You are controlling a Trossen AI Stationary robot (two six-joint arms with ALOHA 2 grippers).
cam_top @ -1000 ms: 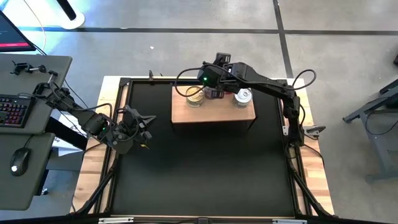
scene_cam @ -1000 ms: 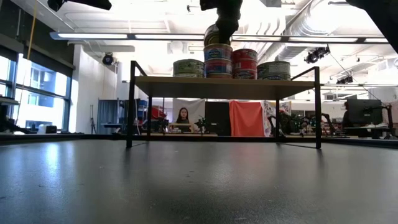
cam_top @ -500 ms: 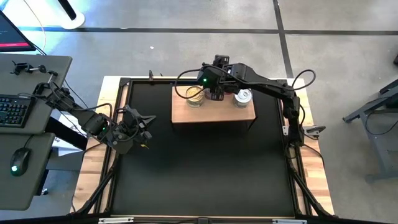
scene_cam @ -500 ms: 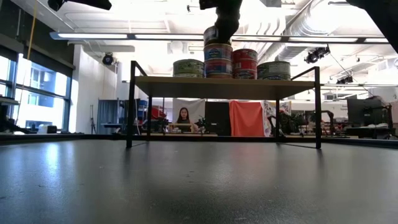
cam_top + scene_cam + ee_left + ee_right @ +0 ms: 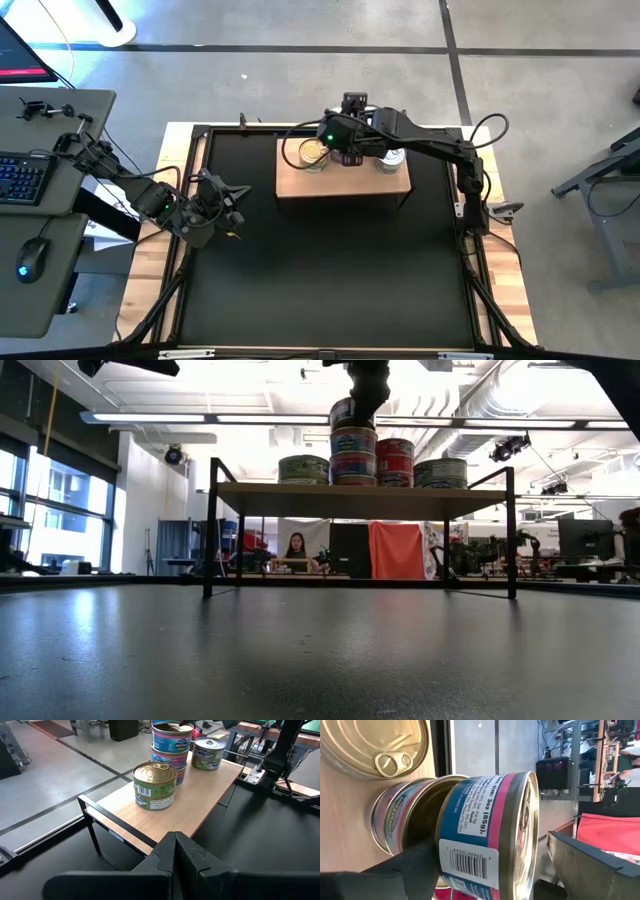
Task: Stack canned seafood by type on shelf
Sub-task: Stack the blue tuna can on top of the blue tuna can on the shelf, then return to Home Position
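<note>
- The left gripper (image 5: 222, 195) hangs over the black mat (image 5: 330, 270), well left of the wooden shelf (image 5: 340, 180), fingers together.
- On the shelf's left part stands a gold-lidded green-label tin (image 5: 155, 785).
- The right gripper (image 5: 350, 152), over the shelf's middle, has its fingers open around a blue-and-pink tin (image 5: 490, 835) atop the blue-and-pink stack (image 5: 353, 455).
- A silver-lidded tin (image 5: 208, 753) stands right of that stack.

The right gripper (image 5: 350, 152) now sits a little farther forward over the shelf (image 5: 340, 178) than a second ago — the pink-and-blue tin (image 5: 487, 837) between its fingers sits tilted atop the stacked pink-and-blue tins (image 5: 353, 453), slightly higher.
</note>
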